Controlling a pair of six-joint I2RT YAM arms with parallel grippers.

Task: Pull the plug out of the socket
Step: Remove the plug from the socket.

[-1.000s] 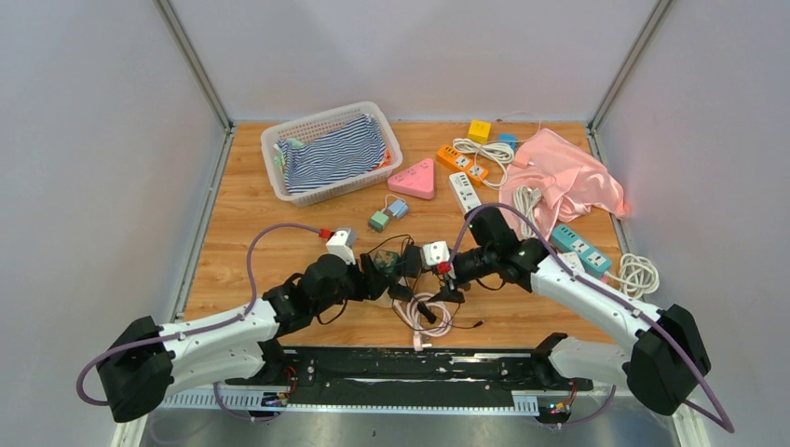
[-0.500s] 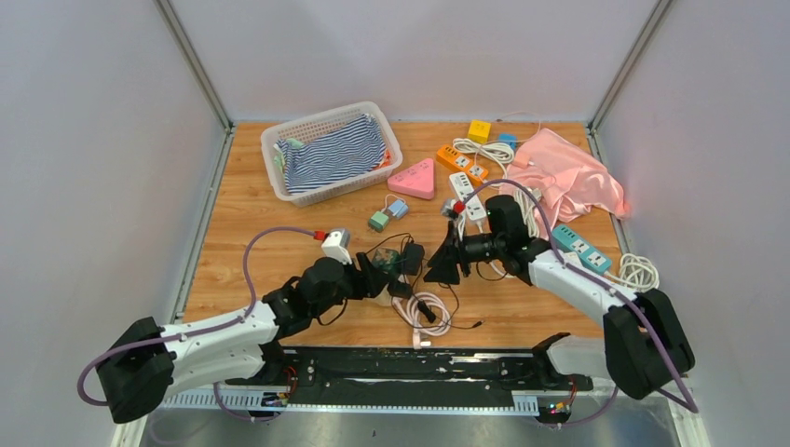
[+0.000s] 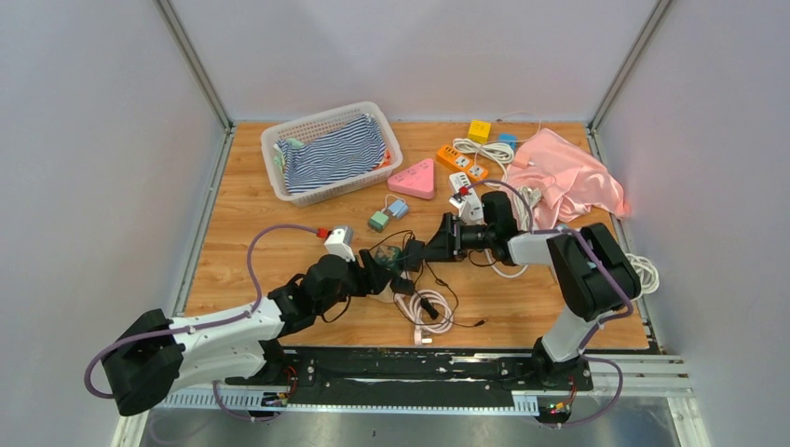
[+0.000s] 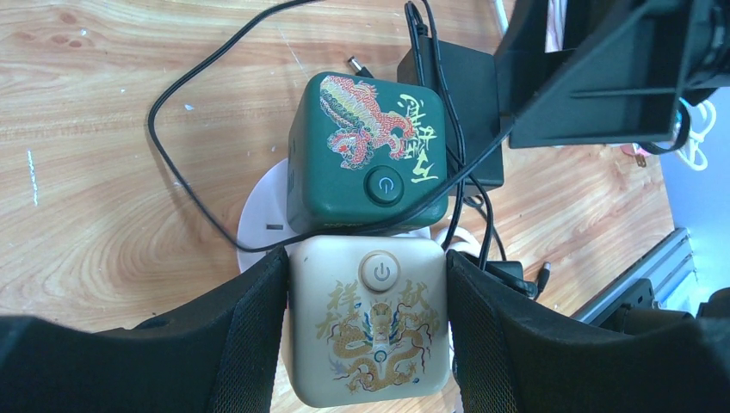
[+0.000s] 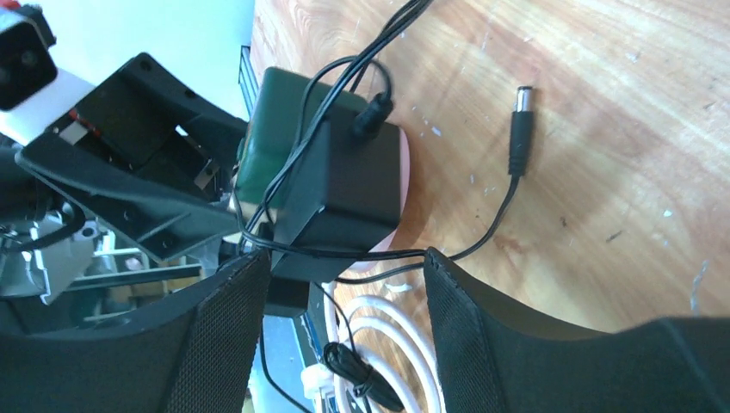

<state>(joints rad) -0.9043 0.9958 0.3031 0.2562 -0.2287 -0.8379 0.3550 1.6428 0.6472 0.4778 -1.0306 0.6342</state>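
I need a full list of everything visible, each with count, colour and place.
cubic socket with red print: one, green, centre.
cubic socket with gold print: one, cream, against green one.
boxy plastic plug adapters: two, black, by green socket.
plastic mesh basket: one, white, far left, holding striped cloth.
triangular plastic block: one, pink, behind centre.
power strip: one, orange, far side.
crumpled cloth: one, pink, far right.
coiled cable: one, pale pink, near edge.
left end effector: one, black, shut on cream socket.
right end effector: one, black, open at adapter.

Left gripper (image 4: 367, 331) clamps cream cube (image 4: 368, 344) touching green cube (image 4: 366, 155)
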